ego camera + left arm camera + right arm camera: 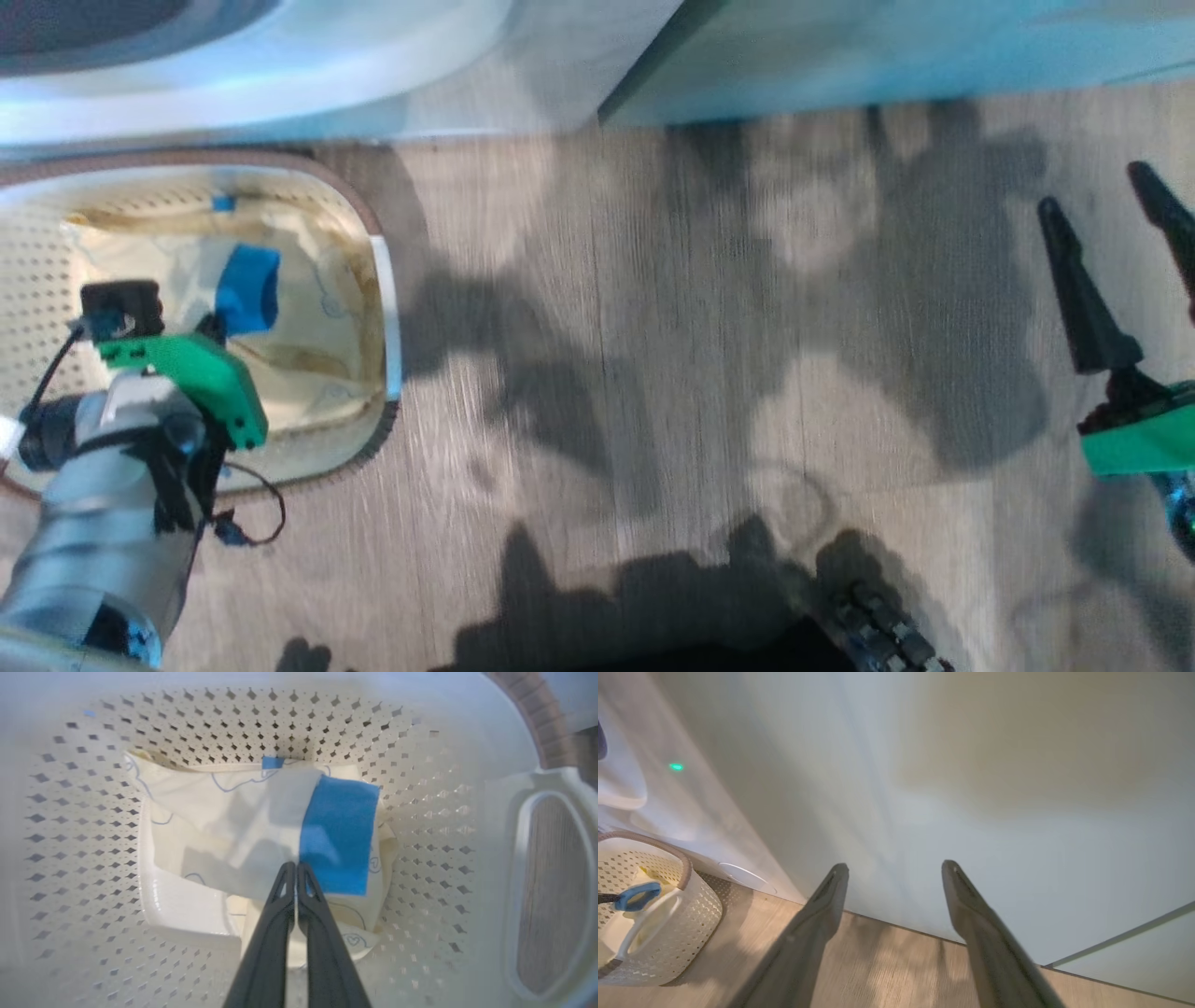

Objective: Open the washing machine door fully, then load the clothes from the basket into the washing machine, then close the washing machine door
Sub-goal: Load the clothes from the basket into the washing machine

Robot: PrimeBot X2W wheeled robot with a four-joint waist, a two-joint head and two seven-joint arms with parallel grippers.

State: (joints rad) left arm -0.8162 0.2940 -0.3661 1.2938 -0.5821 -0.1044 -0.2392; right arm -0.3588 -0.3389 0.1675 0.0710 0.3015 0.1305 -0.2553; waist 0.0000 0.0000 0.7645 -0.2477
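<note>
The cream perforated basket (375, 233) stands on the floor at the left, below the white washing machine (280, 65). Pale yellow clothes (322, 280) with a blue patch (247, 289) lie in it. My left gripper (222, 327) reaches down into the basket. In the left wrist view it (296, 867) is shut on the clothes (210, 826) at the edge of the blue patch (338, 835). My right gripper (1094, 189) hangs open over bare floor at the right, holding nothing; its fingers (895, 867) point at a pale cabinet. The washing machine door is partly in view.
Pale green cabinets (887, 56) run along the top right, next to the machine. Wood-look floor (653, 373) spreads between the basket (691, 924) and the right arm. The basket's white loop handle (551, 891) is at the right of the left wrist view.
</note>
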